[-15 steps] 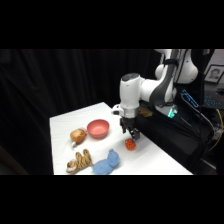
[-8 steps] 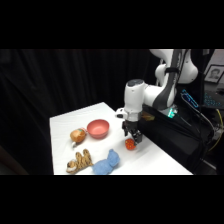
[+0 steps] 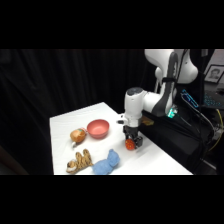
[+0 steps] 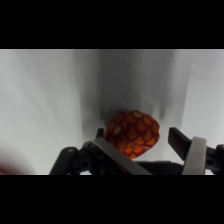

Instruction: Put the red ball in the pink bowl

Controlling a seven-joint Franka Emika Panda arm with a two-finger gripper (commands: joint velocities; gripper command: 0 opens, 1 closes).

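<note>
Two fingers (image 4: 192, 152) of the gripper (image 3: 132, 143) stood open around the red ball (image 3: 131, 144), one on each side; in the wrist view the ball (image 4: 132, 133) sat between them on the white table (image 4: 40, 100), with a dark shadow beyond it. Taking the ball as landmark: a blue cloth-like lump (image 3: 107, 163) lay nearer the camera and to its left, and a tan braided object (image 3: 80, 160) further left of that. The pink bowl (image 3: 98, 128) stood left of the ball and farther back, well apart, a tan-orange rounded object (image 3: 77, 135) just beside the bowl. Black curtain hung behind the table (image 3: 65, 122).
</note>
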